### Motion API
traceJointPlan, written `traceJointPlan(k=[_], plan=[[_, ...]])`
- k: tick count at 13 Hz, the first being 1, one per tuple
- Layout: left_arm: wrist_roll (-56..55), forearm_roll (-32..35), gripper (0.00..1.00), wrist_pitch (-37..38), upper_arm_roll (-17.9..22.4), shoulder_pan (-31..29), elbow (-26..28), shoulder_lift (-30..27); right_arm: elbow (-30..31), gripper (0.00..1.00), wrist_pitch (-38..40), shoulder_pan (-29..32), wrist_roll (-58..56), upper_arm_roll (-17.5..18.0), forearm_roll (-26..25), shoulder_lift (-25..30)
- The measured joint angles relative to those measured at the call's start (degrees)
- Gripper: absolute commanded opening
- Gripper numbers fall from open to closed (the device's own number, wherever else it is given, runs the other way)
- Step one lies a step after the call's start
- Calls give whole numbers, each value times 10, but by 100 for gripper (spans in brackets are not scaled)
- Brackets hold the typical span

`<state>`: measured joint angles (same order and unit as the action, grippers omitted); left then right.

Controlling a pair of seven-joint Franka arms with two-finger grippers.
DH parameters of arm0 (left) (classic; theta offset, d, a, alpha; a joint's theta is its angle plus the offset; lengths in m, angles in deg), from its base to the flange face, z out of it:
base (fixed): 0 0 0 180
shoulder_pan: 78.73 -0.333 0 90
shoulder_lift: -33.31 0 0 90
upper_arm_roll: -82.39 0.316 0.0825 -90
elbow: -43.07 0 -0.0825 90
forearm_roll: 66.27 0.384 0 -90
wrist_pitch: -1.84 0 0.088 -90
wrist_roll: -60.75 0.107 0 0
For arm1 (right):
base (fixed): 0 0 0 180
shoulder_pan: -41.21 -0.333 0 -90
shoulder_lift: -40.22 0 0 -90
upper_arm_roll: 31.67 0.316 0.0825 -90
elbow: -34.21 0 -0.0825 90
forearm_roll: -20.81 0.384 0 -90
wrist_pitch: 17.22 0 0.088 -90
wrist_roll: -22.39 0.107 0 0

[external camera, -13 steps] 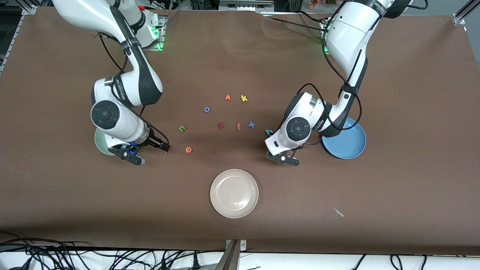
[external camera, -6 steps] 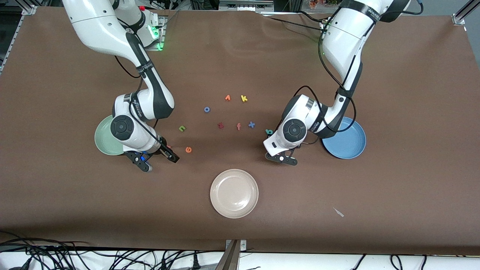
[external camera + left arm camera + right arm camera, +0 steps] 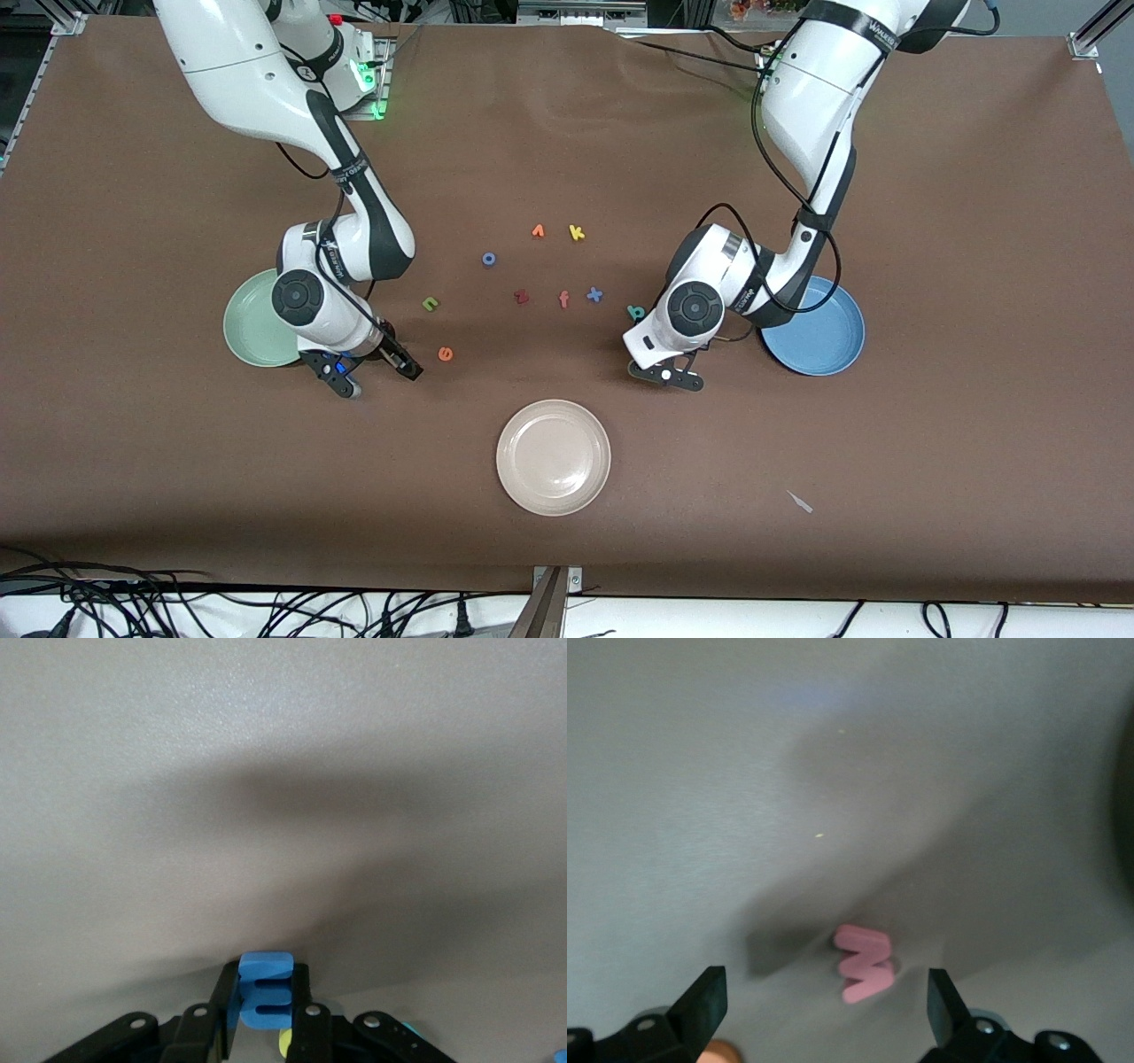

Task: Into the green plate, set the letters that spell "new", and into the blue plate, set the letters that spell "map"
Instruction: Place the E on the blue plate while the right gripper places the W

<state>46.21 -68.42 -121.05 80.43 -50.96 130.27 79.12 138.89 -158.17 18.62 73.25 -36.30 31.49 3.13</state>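
Since 1 s ago the right arm came down beside the green plate [image 3: 252,323], still partly hiding it. Right gripper [image 3: 824,1001] now low over the table, fingers spread wide w/ the salmon "w" [image 3: 865,963] lying between them, untouched. Left gripper [image 3: 266,1010] clamped on the blue "m" [image 3: 264,992], low beside the blue plate [image 3: 819,341]. Green "n" [image 3: 431,303], orange "e" [image 3: 446,354], teal "p" [image 3: 635,312] lie on the table.
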Motion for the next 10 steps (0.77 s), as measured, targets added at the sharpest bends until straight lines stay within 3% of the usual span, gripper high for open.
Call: traceJointPlan(k=[2,5,6,8,9,10], plan=[[0,1,5,-1,4,0,-2,-1,19,82,-22,0,-9,-1,0,0],[2,8,6,31,16,-13,-10,-26,28,36,-39,0,-17,-1,0,5],[7,29,6,60,19,-22,-10,-40,28,26,-39,0,-18,-1,0,8],[54,60,9,100,22,-50,-9,-56,28,12,-39,0,-22,-1,0,11],[89,62,9,106,22,-68,-7,-57,28,0,-38,0,-22,-1,0,14],[122,62,8,109,23,-86,-2,-57,30,0,-39,0,-24,-1,0,14]])
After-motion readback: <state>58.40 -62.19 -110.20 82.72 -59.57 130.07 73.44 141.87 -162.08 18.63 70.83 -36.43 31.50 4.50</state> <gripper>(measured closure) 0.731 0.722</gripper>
